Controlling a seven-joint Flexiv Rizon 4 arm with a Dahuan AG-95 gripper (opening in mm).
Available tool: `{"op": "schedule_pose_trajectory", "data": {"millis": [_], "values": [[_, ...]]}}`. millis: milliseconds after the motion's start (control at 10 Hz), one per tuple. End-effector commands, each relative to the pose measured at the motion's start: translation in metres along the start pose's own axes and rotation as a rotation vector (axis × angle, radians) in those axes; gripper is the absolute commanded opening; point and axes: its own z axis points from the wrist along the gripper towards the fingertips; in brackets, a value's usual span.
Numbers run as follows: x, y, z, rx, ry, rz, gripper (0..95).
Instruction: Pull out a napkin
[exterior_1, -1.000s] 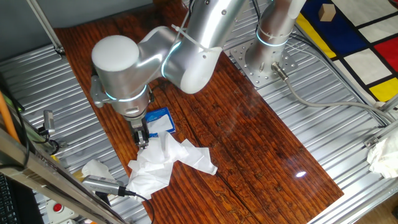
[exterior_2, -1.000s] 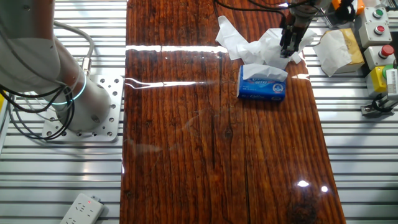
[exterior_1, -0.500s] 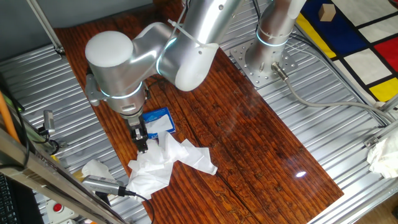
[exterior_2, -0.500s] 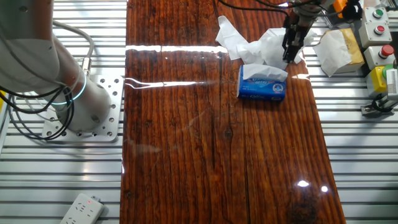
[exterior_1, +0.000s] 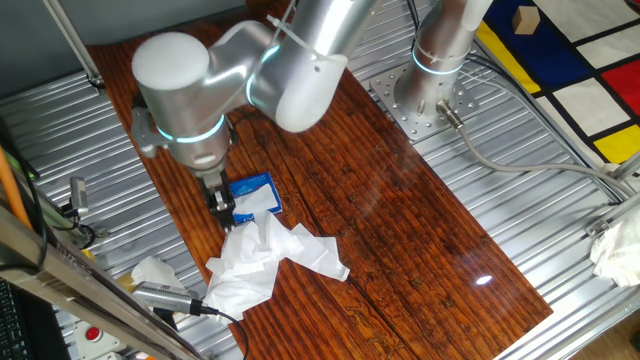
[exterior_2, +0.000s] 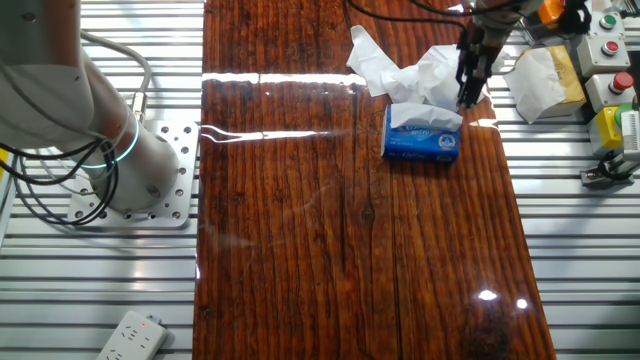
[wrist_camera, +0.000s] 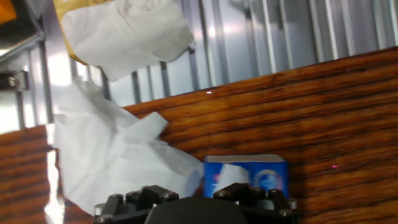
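Item one, the claw (exterior_1: 222, 206) (exterior_2: 467, 92): we find it pointing straight down, hanging over the far edge of the blue pack (exterior_1: 253, 196) (exterior_2: 421, 140) (wrist_camera: 245, 177), between the pack and the heap of loose tissue sheets (exterior_1: 265, 262) (exterior_2: 415, 72) (wrist_camera: 112, 155). Its fingers look narrow and close together in both fixed views, but the hand view shows them spread apart at the bottom edge.

Item two, the arm: the wrist stands vertical above the claw, with a large rounded silver joint (exterior_1: 178, 90) over it, and the next link rises away toward the base plate (exterior_1: 420, 95).

Item three, the napkin (exterior_1: 257, 201) (exterior_2: 424, 117) (wrist_camera: 229, 177): a small white sheet poking from the pack's opening, just beside the claw tips.

Item four, the table (exterior_1: 400, 230) (exterior_2: 300, 200): dark wood, bearing pack and heap. A further crumpled white tissue (exterior_2: 538, 80) (wrist_camera: 121, 34) lies off the wood on the ribbed metal.
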Motion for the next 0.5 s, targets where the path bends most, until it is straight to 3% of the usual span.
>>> {"op": "schedule_pose_trajectory", "data": {"millis": [100, 300, 500], "values": [[0.002, -0.012, 0.000, 0.002, -0.005, -0.021, 76.0], [0.001, -0.021, -0.003, 0.007, -0.004, -0.023, 76.0], [0.002, -0.026, -0.003, 0.019, -0.026, 0.018, 76.0]]}}
